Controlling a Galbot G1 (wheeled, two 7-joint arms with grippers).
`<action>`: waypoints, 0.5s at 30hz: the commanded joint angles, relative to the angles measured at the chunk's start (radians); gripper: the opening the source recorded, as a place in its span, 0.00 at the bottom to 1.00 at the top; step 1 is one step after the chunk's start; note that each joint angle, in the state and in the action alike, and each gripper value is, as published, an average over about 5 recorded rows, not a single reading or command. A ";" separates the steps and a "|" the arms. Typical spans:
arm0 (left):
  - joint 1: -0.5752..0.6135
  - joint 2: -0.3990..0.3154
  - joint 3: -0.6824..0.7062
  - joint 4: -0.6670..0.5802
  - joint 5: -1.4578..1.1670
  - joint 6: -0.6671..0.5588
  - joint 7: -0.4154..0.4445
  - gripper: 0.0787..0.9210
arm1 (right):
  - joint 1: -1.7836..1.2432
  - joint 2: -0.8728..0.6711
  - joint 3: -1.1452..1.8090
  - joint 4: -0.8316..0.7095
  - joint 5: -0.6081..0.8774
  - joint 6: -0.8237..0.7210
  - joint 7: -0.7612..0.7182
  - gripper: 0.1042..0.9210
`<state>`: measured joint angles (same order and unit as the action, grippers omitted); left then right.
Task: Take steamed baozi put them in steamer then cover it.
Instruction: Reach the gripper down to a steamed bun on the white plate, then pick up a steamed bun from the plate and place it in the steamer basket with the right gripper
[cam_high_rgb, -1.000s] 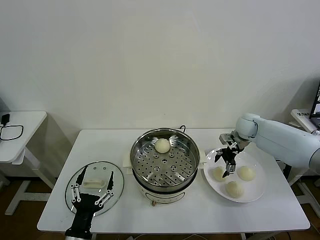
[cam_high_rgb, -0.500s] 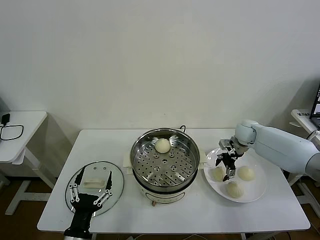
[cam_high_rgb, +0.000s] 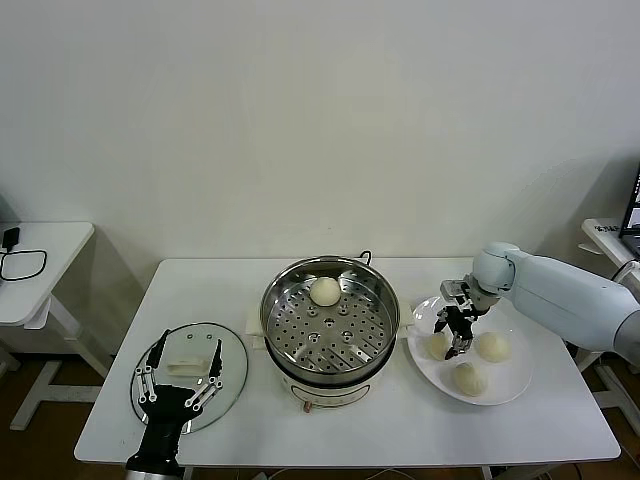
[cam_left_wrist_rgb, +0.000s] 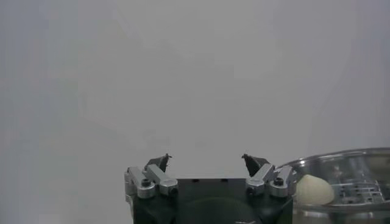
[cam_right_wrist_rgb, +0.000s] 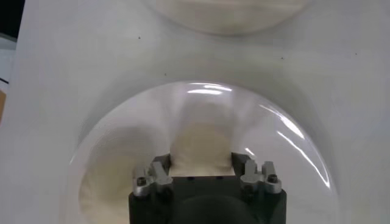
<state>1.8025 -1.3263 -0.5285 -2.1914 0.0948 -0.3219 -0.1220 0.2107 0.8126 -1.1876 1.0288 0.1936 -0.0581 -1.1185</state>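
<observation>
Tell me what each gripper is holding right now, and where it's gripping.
Right gripper is closing around a baozi on the plate, not gripping it yet; not lifted. Left gripper is open, holding nothing.

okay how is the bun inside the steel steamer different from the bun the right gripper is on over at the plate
The baozi in the steamer sits alone on the perforated tray, while the baozi at the right gripper lies on the white plate beside two others. The steamer baozi is untouched; the plate baozi sits between the right gripper's fingers. Both are smooth, round and off-white, about the same size.
</observation>
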 joint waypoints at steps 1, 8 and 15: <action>-0.008 0.002 0.006 -0.001 -0.003 0.003 -0.001 0.88 | 0.078 -0.039 0.014 0.053 -0.004 0.003 -0.033 0.68; -0.026 0.008 0.025 -0.008 -0.003 0.012 -0.001 0.88 | 0.379 -0.041 -0.060 0.114 0.067 0.033 -0.181 0.66; -0.033 0.018 0.035 -0.014 -0.003 0.013 -0.002 0.88 | 0.658 0.097 -0.210 0.181 0.262 -0.010 -0.241 0.66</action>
<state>1.7739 -1.3108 -0.4997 -2.2029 0.0916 -0.3105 -0.1228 0.5484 0.8223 -1.2733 1.1405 0.2923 -0.0481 -1.2641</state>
